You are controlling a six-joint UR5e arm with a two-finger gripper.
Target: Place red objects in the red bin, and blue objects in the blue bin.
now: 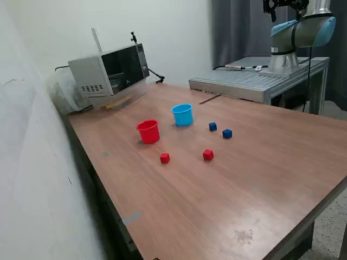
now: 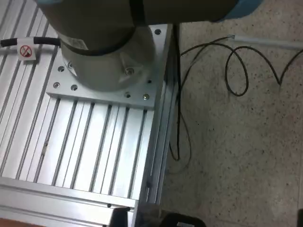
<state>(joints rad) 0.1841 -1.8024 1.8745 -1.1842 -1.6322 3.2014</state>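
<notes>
In the exterior view a red cup (image 1: 148, 131) and a light-blue cup (image 1: 182, 115) stand upright near the middle of the wooden table. Two red cubes (image 1: 165, 158) (image 1: 208, 155) lie in front of the cups. Two dark-blue cubes (image 1: 212, 126) (image 1: 227, 133) lie to the exterior view's right of the blue cup. All cubes are on the table, outside the cups. My gripper (image 1: 282, 6) is a dark shape high at the top right, above the arm's base, far from the cubes and cut off by the frame edge. Its fingers cannot be made out. The wrist view shows none of the task's things.
A microwave-like box (image 1: 111, 70) stands at the table's back left by the wall. The arm's base (image 2: 109, 47) sits on a ribbed aluminium stand (image 1: 255, 81) behind the table. Black cables (image 2: 236, 71) lie on the speckled floor beside it.
</notes>
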